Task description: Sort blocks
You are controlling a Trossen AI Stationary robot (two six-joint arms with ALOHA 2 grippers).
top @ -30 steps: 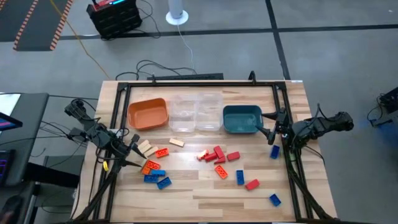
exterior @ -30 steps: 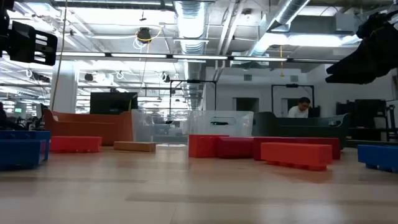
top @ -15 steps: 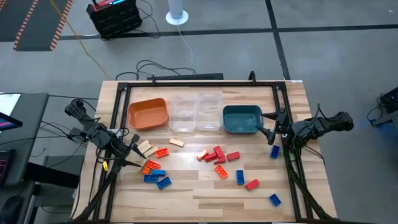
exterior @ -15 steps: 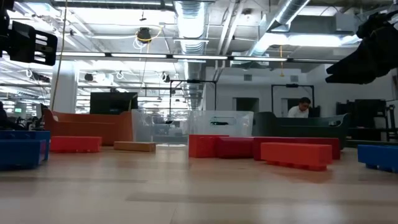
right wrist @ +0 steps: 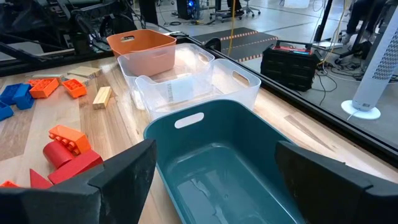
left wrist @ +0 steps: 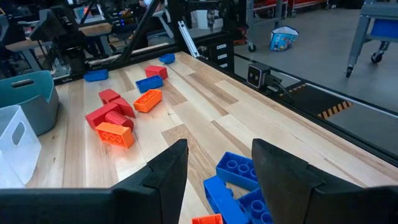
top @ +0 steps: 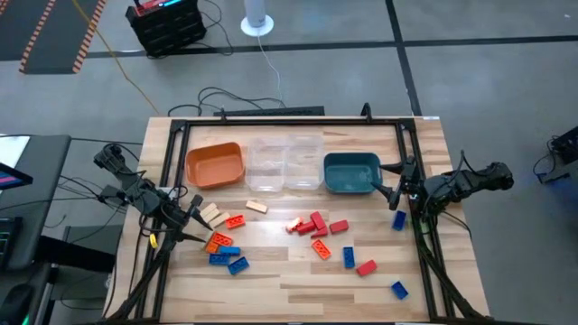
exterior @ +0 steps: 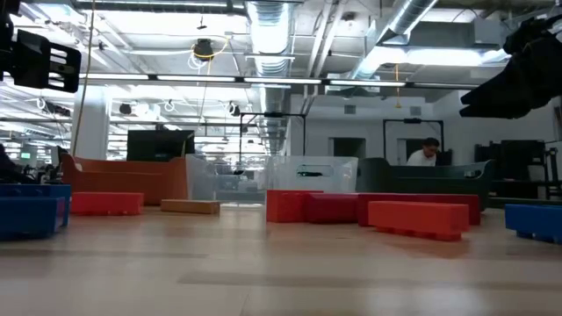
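The blocks lie flat on the wooden table (top: 298, 280). Tan ones (top: 212, 214), orange ones (top: 218, 241) and blue ones (top: 231, 260) lie at the left. A red cluster (top: 312, 224) is in the middle, and single blue blocks (top: 398, 219) lie at the right. My left gripper (top: 194, 222) hovers open at the table's left edge, well above the table, with nothing between its fingers (left wrist: 165, 171). My right gripper (top: 395, 192) hovers open at the right edge, beside the teal tray (top: 351, 172) and pointing over it (right wrist: 217, 155).
An orange tray (top: 215, 165), two clear trays (top: 284, 163) and the teal tray stand in a row along the far side. Black frame rails (top: 424, 244) run along the table's left and right edges. Bare wood lies near the front edge.
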